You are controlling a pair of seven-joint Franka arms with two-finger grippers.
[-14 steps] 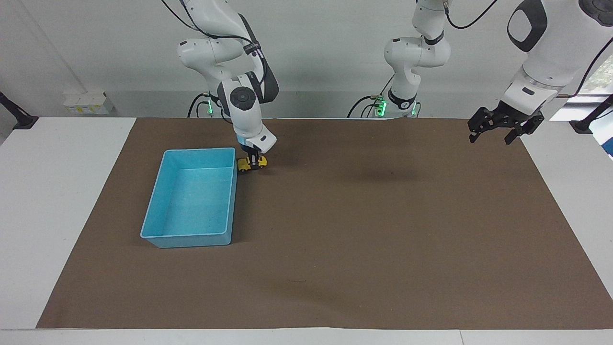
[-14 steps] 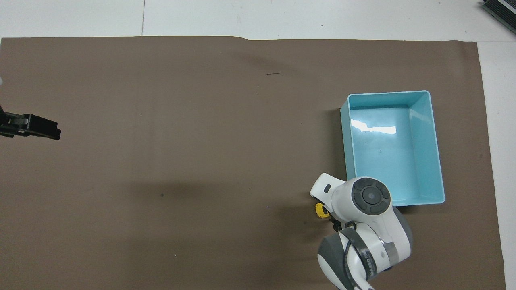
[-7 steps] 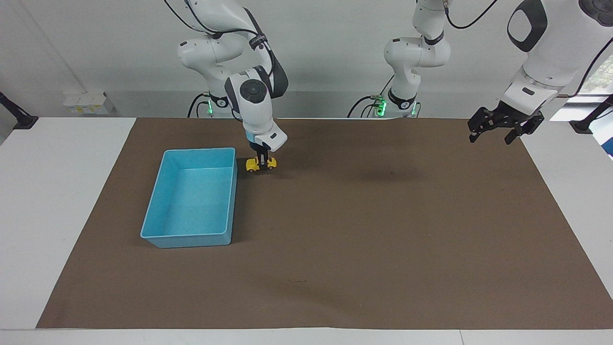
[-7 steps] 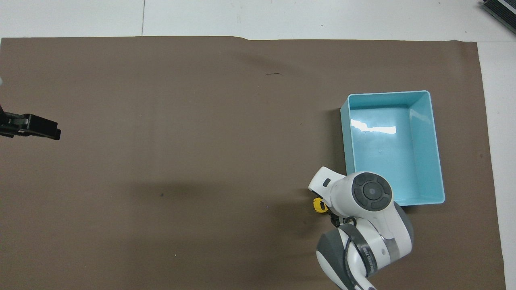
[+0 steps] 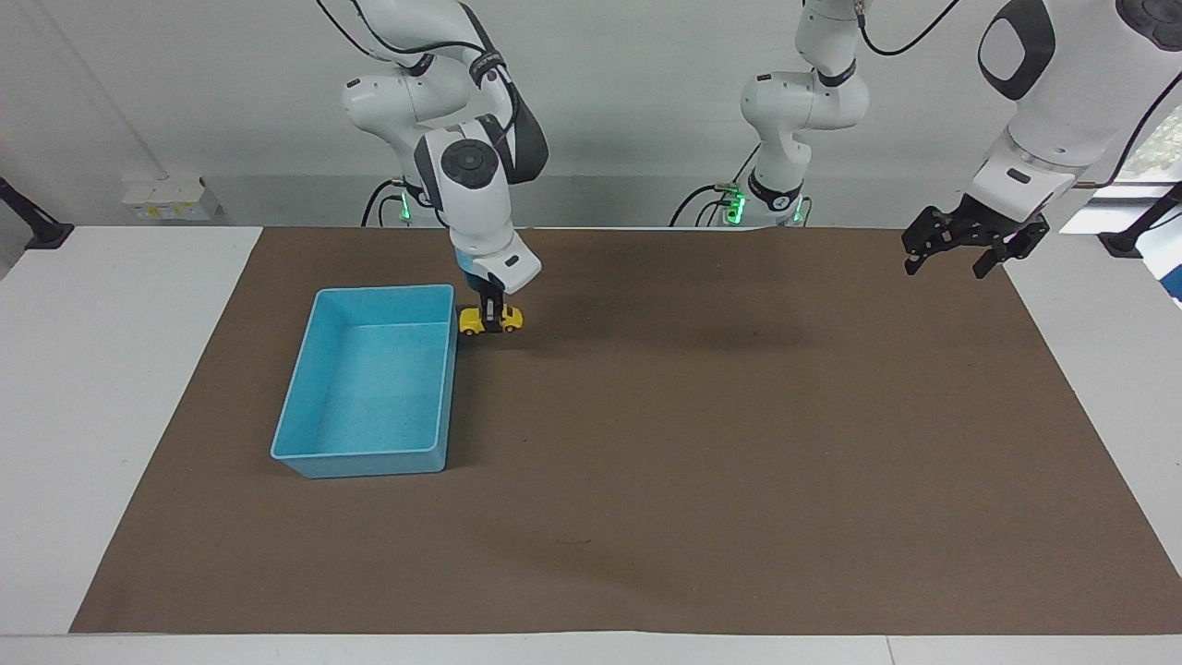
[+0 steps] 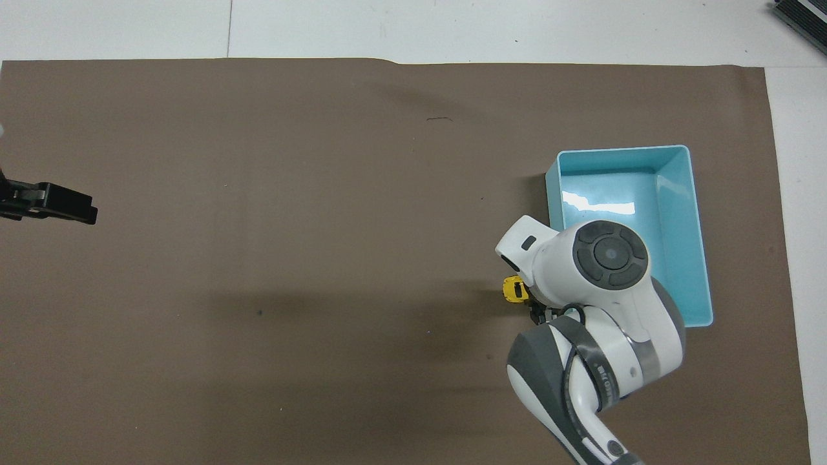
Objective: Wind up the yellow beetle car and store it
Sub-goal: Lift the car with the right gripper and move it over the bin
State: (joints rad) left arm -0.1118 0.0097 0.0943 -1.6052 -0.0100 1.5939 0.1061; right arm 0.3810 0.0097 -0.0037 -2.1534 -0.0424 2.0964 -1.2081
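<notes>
A: Going across the facing view from its left edge, what is sitting there first?

B: The blue bin [image 5: 374, 383] is resting on the brown mat [image 5: 702, 443] that is covering the bench [image 5: 111, 369], toward the right arm's end. Nothing is showing inside it.

A: And the yellow beetle car [image 5: 489, 320]?

B: It is hanging just beside the bin's corner nearest the robots, wheels off the mat. The right gripper [image 5: 492, 315] is standing straight down on it, fingers clamped on the car's body.

A: So which step is in hand?

B: Judging by the car being held raised rather than low on the mat, the storing step is probably under way: carrying the car toward the bin. Storing is not yet done.

A: What is the next move calling for?

B: Likely keeping the grip firm, then lifting clear of the bin's wall and carrying the car over the opening before releasing.

A: And at the other end?

B: The left gripper [image 5: 970, 242] is waiting in the air over the mat's edge, fingers spread wide, holding nothing.
</notes>
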